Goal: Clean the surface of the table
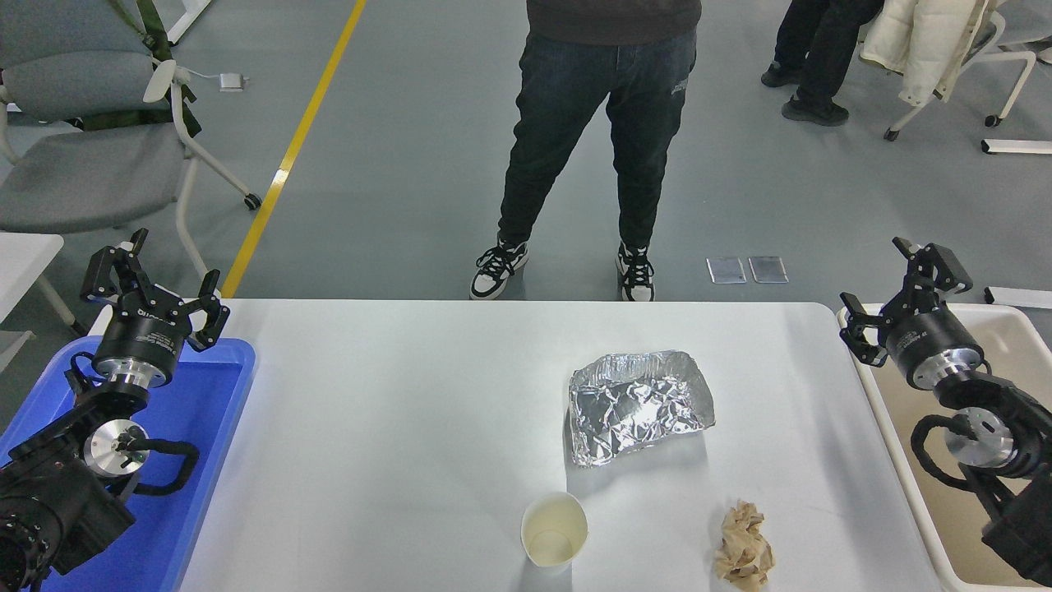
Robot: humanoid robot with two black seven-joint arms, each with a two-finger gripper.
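Table surface (394, 427): left half bare; left pincer (156, 284), right pincer (900, 288) both spread, parked beyond side edges.

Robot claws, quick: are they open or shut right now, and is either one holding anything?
Left gripper: open, holding nothing, above the blue tray.
Right gripper: open, holding nothing, above the beige tub.

— What kind of place is this?
— A robot lab or test hall, I think. The grey floor (427, 164) has a yellow line (288, 156), there are office chairs on wheels (90, 148), and a white table (394, 427) between two robot arms.
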